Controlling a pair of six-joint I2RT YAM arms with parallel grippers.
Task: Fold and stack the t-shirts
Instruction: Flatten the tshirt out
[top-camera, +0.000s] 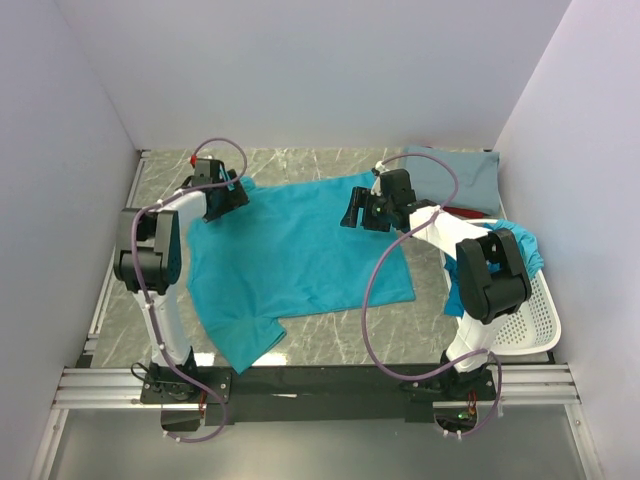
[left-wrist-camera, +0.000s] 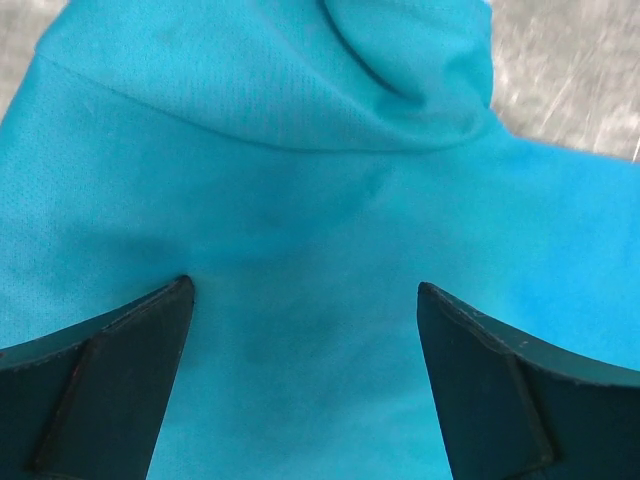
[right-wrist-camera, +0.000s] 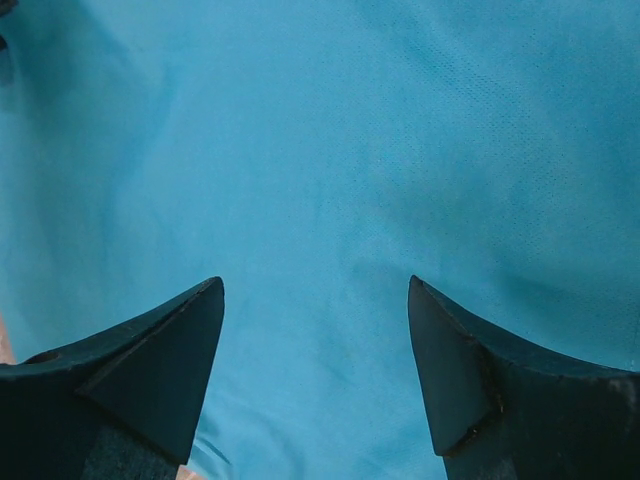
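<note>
While the big teal t-shirt (top-camera: 300, 255) lies spread flat in the middle of the table (top-camera: 330, 165), it has no fold yet, so the task seems early. The basket (top-camera: 530, 335) at the right edge holds another teal shirt (top-camera: 525, 250). A grey-blue shirt (top-camera: 465, 175) lies folded in the far right corner, a dark red one (top-camera: 468, 211) showing at its near edge. The left gripper (top-camera: 228, 195) and right gripper (top-camera: 362, 212) hang over the spread shirt, jaws apart, holding nothing.

teal t-shirt (top-camera: 300, 250), grey-blue shirt (top-camera: 455, 178), white basket (top-camera: 530, 320)
</note>
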